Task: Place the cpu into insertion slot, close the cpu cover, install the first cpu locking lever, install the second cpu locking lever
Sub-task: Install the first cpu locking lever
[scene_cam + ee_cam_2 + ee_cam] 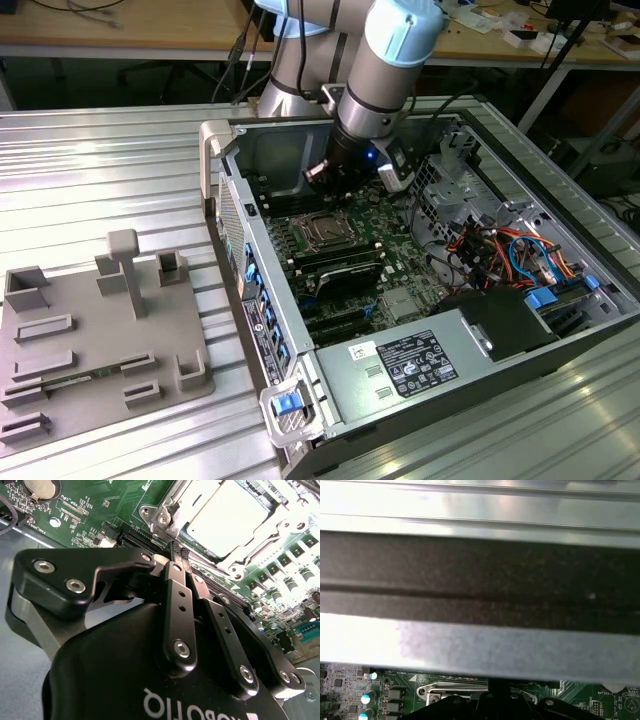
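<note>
The cpu (225,515) lies on the green board (85,510), framed by the lowered cpu cover (167,510). The gripper (179,554), its fingers pressed together and apparently holding nothing, hovers at the cover's edge, probably placed to push there.

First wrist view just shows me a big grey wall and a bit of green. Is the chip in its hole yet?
Observer: Yes. In the second wrist view the cpu lies flat in the insertion slot, silvery side up.
Operator: Is the lid down?
Observer: It looks so. The cpu cover lies flat around the chip.
Operator: Where's the claw?
Observer: The claw is shut, with its tips beside the cover's edge.
</note>
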You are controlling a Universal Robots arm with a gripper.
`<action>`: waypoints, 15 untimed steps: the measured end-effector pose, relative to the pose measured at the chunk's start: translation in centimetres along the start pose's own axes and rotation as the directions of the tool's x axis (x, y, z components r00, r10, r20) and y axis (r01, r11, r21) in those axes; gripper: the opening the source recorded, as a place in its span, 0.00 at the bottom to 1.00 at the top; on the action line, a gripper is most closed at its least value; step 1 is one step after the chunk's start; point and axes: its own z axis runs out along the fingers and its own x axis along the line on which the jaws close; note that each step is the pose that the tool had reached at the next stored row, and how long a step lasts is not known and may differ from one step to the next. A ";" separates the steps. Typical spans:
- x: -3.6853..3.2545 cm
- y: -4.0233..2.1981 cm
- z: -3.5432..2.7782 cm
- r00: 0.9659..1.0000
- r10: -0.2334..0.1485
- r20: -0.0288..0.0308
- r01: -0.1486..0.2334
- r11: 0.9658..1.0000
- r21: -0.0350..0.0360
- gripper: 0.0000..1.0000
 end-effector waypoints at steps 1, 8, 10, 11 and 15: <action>0.00 -0.05 0.00 1.000 0.000 0.000 0.000 1.000 0.000 0.11; -0.06 -0.14 0.15 1.000 0.000 0.000 0.000 1.000 0.002 0.11; -0.11 -0.15 0.23 1.000 0.000 0.000 0.000 1.000 0.004 0.11; -0.13 -0.16 0.30 1.000 0.000 0.000 0.000 1.000 0.005 0.11; -0.18 -0.21 0.66 1.000 0.000 -0.002 0.000 1.000 0.013 0.11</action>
